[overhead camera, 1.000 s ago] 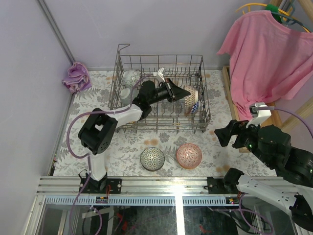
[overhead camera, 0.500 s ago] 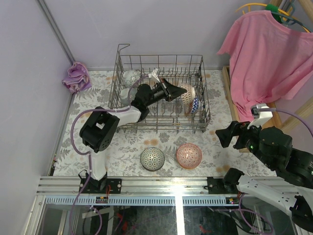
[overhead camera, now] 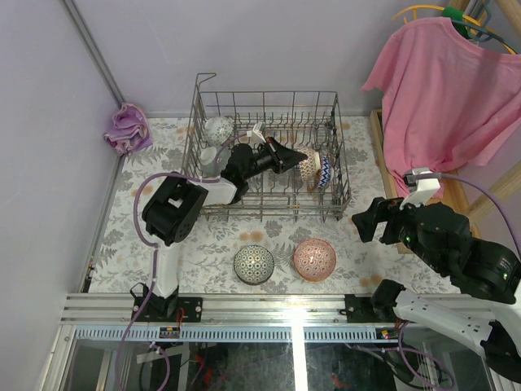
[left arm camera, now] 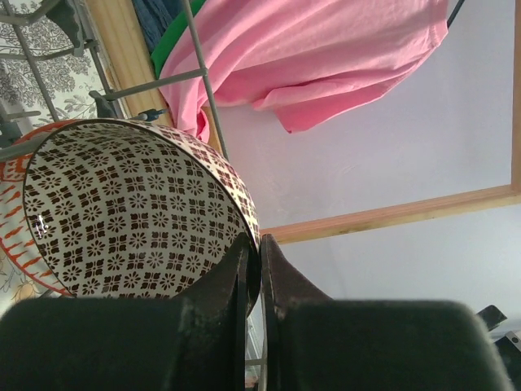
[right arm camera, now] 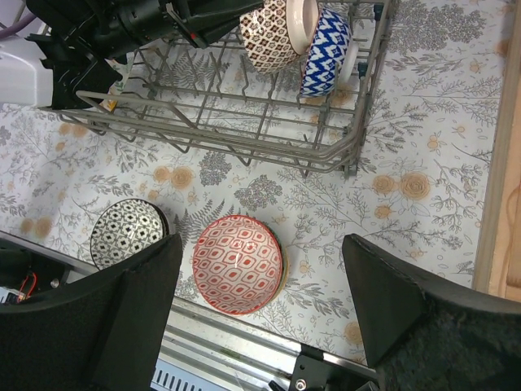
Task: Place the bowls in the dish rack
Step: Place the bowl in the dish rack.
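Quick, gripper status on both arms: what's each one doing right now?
Left gripper: closed on the rim of the brown-patterned bowl, inside the dish rack.
Right gripper: open, holding nothing.

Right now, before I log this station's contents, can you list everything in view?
dish rack: one, grey wire, far middle of the table
brown-patterned bowl: one, white and brown, on edge in the rack
blue-and-white bowl: one, zigzag, in the rack beside it
pale bowl: at least one, rack's far-left corner
black-and-white bowl: one, on the table before the rack
red-and-white bowl: one, just right of it
cloth: one, purple, left of the rack
shirt: one, pink, hanging at the right
table: one, floral cover
left gripper: shut on the brown-patterned bowl's rim
right gripper: open, empty, above the table's right side
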Controlling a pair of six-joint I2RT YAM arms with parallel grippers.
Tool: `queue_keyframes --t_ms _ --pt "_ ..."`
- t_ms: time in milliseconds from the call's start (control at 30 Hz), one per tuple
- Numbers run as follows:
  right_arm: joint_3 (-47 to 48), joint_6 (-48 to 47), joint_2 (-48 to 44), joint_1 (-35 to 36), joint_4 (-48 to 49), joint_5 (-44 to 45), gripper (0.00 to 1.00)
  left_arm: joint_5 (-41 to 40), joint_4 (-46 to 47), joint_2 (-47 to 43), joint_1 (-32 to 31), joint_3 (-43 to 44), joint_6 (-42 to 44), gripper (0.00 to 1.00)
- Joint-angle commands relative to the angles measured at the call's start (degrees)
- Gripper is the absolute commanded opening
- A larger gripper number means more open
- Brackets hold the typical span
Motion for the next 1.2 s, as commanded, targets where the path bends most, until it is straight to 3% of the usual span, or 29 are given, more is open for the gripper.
queue_keyframes --t_ms 0,467,833,1167 --pt "0.3 -1.3 1.2 -0.3 2.9 -0.1 0.87 1.8 8.0 0.6 0.7 2.3 -0.6 0.00" --pt "-0.8 -2.4 2.7 -0.2 4.8 -0.8 0.87 6.3 3.1 2.1 0.8 4.9 0.6 0.00" --pt "-0.5 -2.8 6.8 -0.2 5.8 -2.5 0.87 7.8 -1.8 -0.1 0.8 2.0 4.6 0.00" --pt "-1.2 -2.7 9.4 -0.2 8.1 -3.3 0.86 9.7 -1.0 1.3 0.8 1.2 4.0 0.00"
